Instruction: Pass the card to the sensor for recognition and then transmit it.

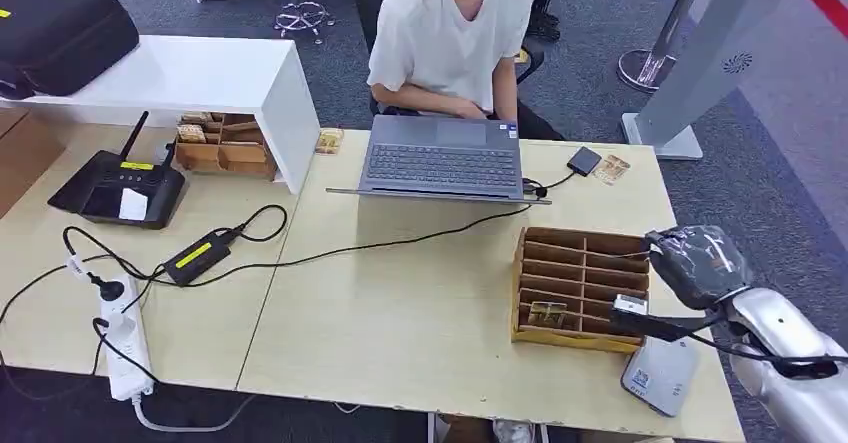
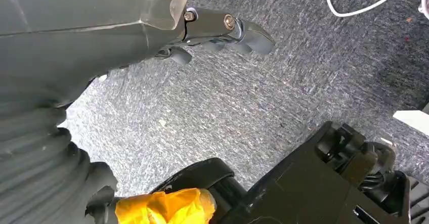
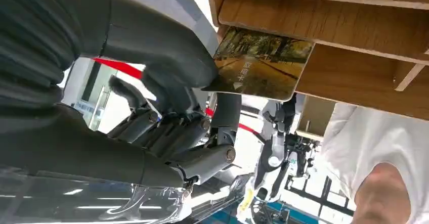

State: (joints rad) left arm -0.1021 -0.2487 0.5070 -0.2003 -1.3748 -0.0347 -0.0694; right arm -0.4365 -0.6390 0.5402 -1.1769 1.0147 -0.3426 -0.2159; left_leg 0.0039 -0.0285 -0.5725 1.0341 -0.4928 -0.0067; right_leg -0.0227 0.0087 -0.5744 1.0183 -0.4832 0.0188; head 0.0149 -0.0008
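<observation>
In the right wrist view my right hand (image 3: pixel 167 87) pinches a card (image 3: pixel 263 64) printed with a tree-lined path, thumb on its near end. The card sits against the wooden walls of the divided card box (image 3: pixel 324 16). From the head view, that hand (image 1: pixel 698 261) hovers at the right end of the box (image 1: pixel 530 293), which holds another card (image 1: pixel 547 313) in a front slot. A flat grey sensor pad (image 1: pixel 660 373) lies on the table just in front of the box. My left hand (image 2: pixel 222 29) hangs over the carpet, holding nothing, fingers apart.
A person in a white shirt (image 1: pixel 450 33) sits across the table behind a laptop (image 1: pixel 445 158). A small black device (image 1: pixel 584 159) and a loose card (image 1: pixel 612 169) lie beside it. Cables, a power strip (image 1: pixel 125 338) and a router (image 1: pixel 120 188) occupy the left.
</observation>
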